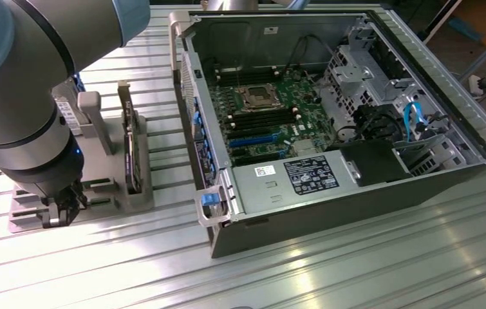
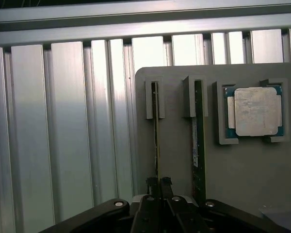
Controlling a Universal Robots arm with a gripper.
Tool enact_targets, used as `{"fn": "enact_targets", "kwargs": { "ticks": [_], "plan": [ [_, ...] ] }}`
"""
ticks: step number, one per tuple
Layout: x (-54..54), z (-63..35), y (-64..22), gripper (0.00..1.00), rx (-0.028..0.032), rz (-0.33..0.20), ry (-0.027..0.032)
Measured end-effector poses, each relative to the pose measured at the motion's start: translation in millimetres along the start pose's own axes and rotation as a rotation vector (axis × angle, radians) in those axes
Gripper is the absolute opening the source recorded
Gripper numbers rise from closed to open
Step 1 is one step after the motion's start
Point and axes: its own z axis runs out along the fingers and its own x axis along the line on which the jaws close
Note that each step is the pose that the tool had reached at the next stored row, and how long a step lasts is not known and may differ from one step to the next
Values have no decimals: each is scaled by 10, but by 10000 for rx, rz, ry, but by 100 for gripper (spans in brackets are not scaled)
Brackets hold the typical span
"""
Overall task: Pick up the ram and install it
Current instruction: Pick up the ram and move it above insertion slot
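The ram, a thin stick seen edge-on, is being clamped near its middle by the gripper, its fingers being pressed shut against both faces; the stick is being supported upright in a slot of the grey holder, beside a second stick in the neighbouring slot and a processor chip seated in a bracket; in the exterior view, the arm is being shown over the holder at that view's left, near a dark expansion card, well apart from the open computer case on the slatted metal table.
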Motion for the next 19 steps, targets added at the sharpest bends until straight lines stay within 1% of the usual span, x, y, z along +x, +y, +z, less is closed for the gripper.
{"fn": "enact_targets", "kwargs": {
  "ticks": [19],
  "plan": [
    [-1,-6,-1,12,-1,-196,6]
  ]
}}
